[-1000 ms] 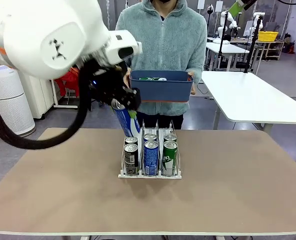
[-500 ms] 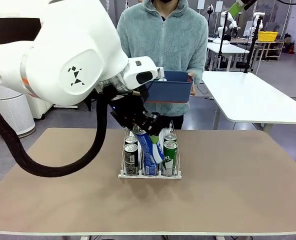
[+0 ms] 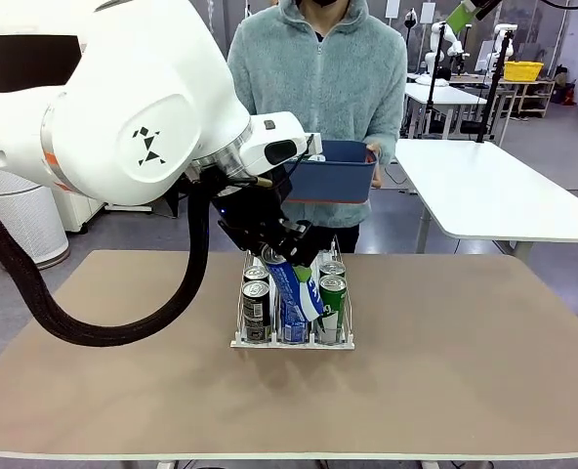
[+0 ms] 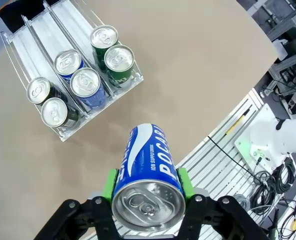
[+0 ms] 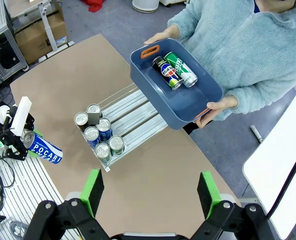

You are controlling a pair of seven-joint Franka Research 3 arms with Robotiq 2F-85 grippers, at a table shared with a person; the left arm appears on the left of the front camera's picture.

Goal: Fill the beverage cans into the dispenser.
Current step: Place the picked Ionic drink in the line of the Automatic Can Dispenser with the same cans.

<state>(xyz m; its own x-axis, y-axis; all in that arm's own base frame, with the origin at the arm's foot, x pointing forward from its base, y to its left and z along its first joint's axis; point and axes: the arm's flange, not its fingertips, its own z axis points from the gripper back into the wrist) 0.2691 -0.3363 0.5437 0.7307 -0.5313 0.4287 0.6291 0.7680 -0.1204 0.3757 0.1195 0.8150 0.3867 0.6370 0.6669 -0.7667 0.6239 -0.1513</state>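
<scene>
Swung rightward, left gripper [image 4: 147,181] clenched on tilted blue-and-white can [image 4: 144,155], seemingly above dispenser [image 4: 70,20], right gripper [image 5: 150,195] spread, empty.

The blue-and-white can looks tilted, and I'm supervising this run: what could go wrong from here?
1. The left gripper holds the blue-and-white can tilted; lowered like that, it may clip a wire rail of the dispenser.
2. Two standing cans already fill each lane's front end, so a short drop-off could topple them.
3. Reaching for the free far end may bump the person's blue tub.
</scene>
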